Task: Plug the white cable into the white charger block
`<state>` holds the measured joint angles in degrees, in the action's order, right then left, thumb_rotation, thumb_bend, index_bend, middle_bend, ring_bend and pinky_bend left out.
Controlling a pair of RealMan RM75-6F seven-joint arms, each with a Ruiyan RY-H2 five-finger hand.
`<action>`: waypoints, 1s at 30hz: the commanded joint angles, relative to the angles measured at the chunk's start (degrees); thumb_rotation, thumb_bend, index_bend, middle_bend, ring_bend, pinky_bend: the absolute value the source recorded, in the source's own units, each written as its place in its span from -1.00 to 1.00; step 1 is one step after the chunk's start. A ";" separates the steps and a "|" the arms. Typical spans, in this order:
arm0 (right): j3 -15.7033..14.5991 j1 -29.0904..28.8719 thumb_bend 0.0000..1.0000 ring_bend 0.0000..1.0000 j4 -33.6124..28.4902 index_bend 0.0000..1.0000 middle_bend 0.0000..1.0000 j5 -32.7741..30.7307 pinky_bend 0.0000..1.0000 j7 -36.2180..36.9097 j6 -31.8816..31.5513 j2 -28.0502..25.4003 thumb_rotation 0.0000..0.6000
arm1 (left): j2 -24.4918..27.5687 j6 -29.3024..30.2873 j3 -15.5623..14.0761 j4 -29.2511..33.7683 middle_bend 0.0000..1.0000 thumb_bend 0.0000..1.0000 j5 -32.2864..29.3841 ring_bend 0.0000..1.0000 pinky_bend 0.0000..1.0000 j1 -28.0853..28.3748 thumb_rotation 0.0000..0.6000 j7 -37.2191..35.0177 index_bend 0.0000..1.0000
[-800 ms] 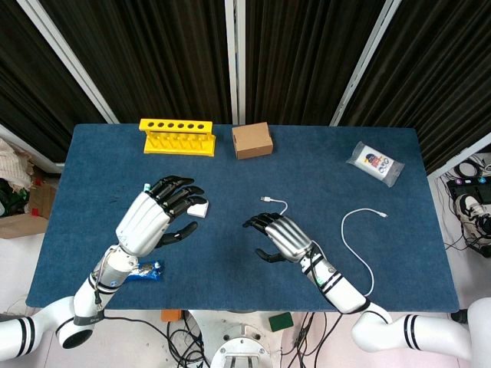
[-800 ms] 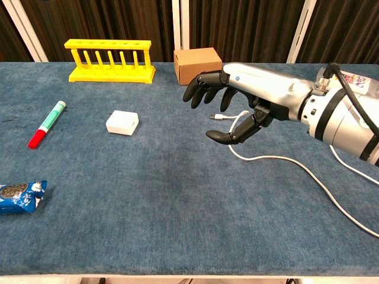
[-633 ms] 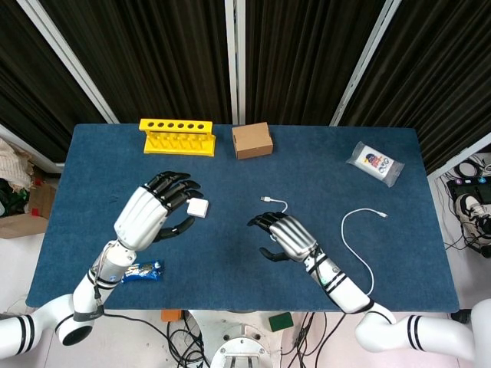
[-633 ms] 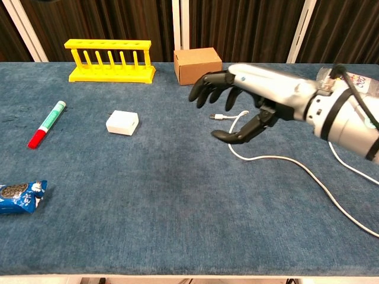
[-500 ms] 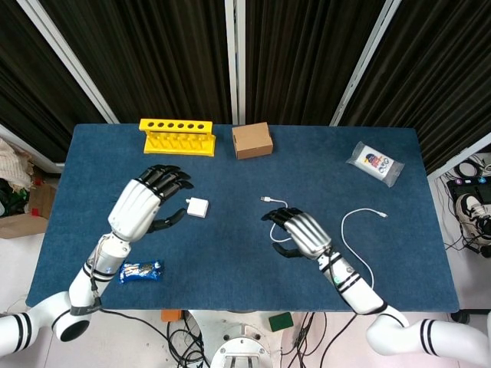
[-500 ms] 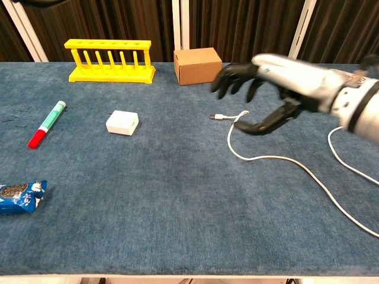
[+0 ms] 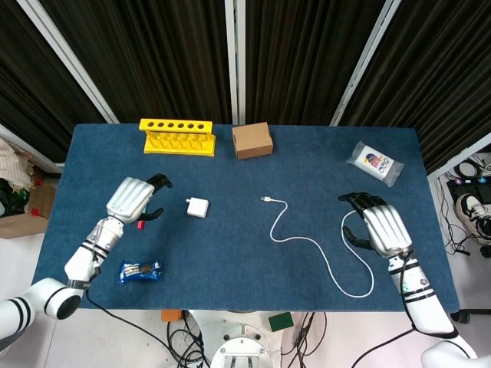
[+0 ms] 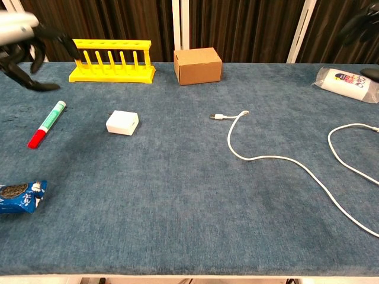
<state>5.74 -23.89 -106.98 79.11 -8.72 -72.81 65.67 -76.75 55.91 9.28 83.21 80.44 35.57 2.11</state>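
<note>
Left hand: hangs over the table's left part, fingers loosely apart, holding nothing; in the chest view it shows only at the upper left corner
Right hand: over the right part of the table, fingers spread, empty; the cable's far loop lies just under and beside it
Cable: white, lies loose on the cloth; one plug end rests near the table's middle, pointing toward the block but well apart from it; the cord snakes right into a loop by the right hand
Block: white charger, flat on the cloth left of centre, between the left hand and the cable's plug, touching neither
Marker: green body, red cap, lies left of the block, partly under the left hand in the head view
Snack pack: blue, near the front left edge
Rack: yellow, at the back left
Box: brown cardboard, at the back, right of the rack
Pouch: clear packet at the back right
Table: covered in blue cloth
</note>
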 commanded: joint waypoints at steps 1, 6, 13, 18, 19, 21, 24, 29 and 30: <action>0.30 0.37 -0.29 -0.57 -0.60 -0.41 -0.41 -0.42 -0.32 -0.33 -0.20 -0.28 1.00 | -4.01 -6.11 -1.30 -6.00 -0.51 -0.56 -1.97 0.35 0.69 3.65 1.00 -3.06 -0.43; 0.49 0.60 -0.29 -0.57 -0.61 -0.41 -0.41 -1.03 -0.32 -1.16 -0.04 0.46 1.00 | -9.07 -9.40 -1.57 -12.74 -0.55 -0.56 -1.66 0.36 0.71 6.24 1.00 -7.09 -0.46; 0.82 1.10 -0.29 -0.57 -0.94 -0.41 -0.42 -2.01 -0.32 -2.19 -0.20 0.94 1.00 | -13.61 -10.64 -2.69 -19.36 -0.55 -0.56 0.63 0.36 0.71 8.20 1.00 -12.87 -0.46; 0.82 1.29 -0.31 -0.57 -0.99 -0.41 -0.42 -2.22 -0.32 -2.40 0.08 1.25 1.00 | -16.57 -10.75 -2.97 -23.02 -0.55 -0.56 1.77 0.36 0.71 9.52 1.00 -16.07 -0.44; 0.82 1.32 -0.31 -0.57 -0.95 -0.41 -0.42 -2.28 -0.32 -2.40 0.14 1.31 1.00 | -17.07 -10.81 -3.00 -23.70 -0.55 -0.56 1.88 0.36 0.71 9.74 1.00 -16.51 -0.43; 0.80 1.46 -0.33 -0.57 -0.85 -0.41 -0.42 -2.53 -0.32 -2.34 0.27 1.37 1.00 | -18.15 -10.90 -3.06 -25.18 -0.55 -0.56 1.99 0.36 0.71 10.12 1.00 -17.52 -0.42; 0.79 1.74 -0.33 -0.57 -0.77 -0.41 -0.43 -2.80 -0.32 -2.19 0.30 1.33 1.00 | -19.08 -11.08 -3.35 -26.78 -0.55 -0.56 2.25 0.37 0.71 10.55 1.00 -18.45 -0.42; 0.68 2.14 -0.33 -0.57 -0.52 -0.41 -0.43 -2.76 -0.32 -1.58 0.35 1.36 1.00 | -19.72 -11.97 -3.68 -28.32 -0.55 -0.56 1.98 0.37 0.71 11.04 1.00 -19.21 -0.39; 0.68 2.24 -0.33 -0.57 -0.42 -0.41 -0.43 -2.85 -0.32 -1.47 0.37 1.41 1.00 | -19.83 -12.00 -3.63 -28.59 -0.55 -0.56 1.80 0.37 0.71 11.06 1.00 -19.50 -0.38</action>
<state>6.42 -21.67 -107.40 76.27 -10.19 -72.45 67.07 -96.47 43.97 5.65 54.78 82.37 46.57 -17.21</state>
